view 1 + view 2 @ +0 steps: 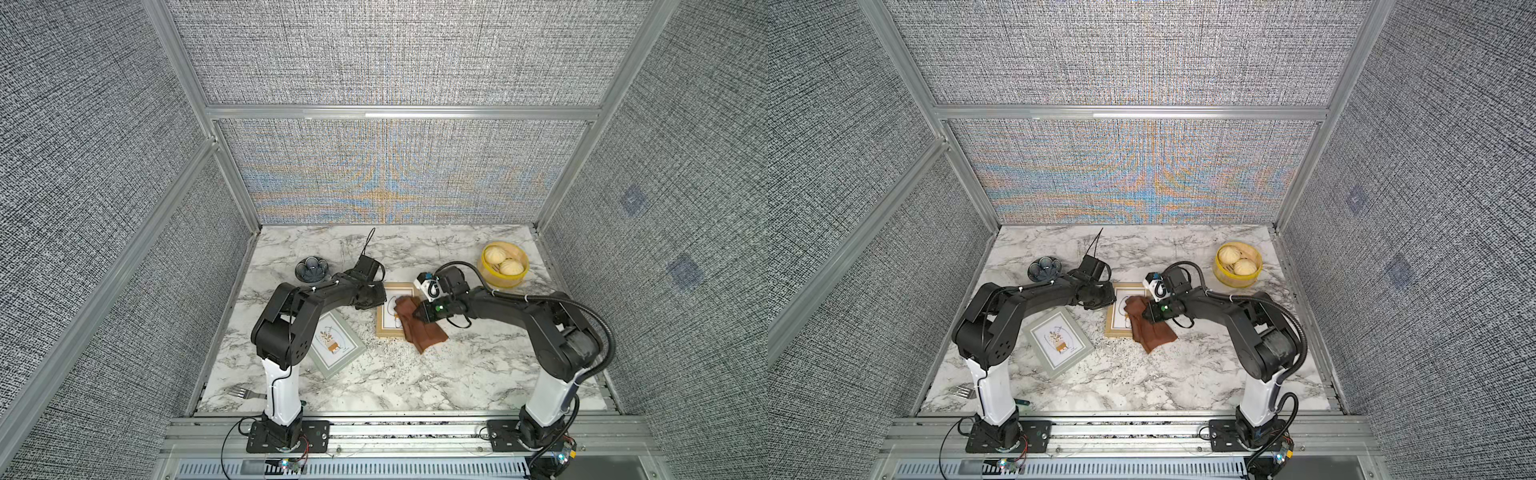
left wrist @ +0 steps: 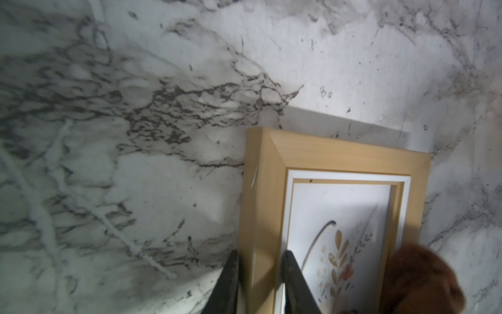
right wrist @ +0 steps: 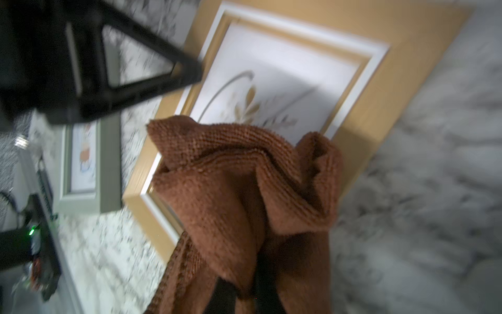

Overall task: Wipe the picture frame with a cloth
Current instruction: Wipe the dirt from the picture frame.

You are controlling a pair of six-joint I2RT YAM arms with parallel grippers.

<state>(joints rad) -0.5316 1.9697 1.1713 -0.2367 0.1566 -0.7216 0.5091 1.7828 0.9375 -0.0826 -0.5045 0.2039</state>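
A light wooden picture frame [image 1: 390, 328] [image 1: 1119, 328] with a plant print lies flat mid-table. My left gripper [image 1: 376, 300] [image 2: 260, 282] is shut on its left rail, one finger outside the wood [image 2: 339, 157] and one on the glass side. A reddish-brown cloth [image 1: 422, 330] [image 1: 1152, 332] [image 3: 231, 190] drapes over the frame's right side [image 3: 407, 54] and onto the table. My right gripper [image 1: 419, 312] [image 3: 244, 293] is shut on a bunched fold of the cloth above the frame's glass. Cloth mostly hides its fingertips.
A second, grey-green frame [image 1: 334, 343] [image 1: 1059, 343] lies under the left arm's elbow. A yellow steamer basket [image 1: 498, 283] with two buns stands back right. There is a dark bowl [image 1: 311, 268] back left and a fork [image 1: 245, 392] near the left base.
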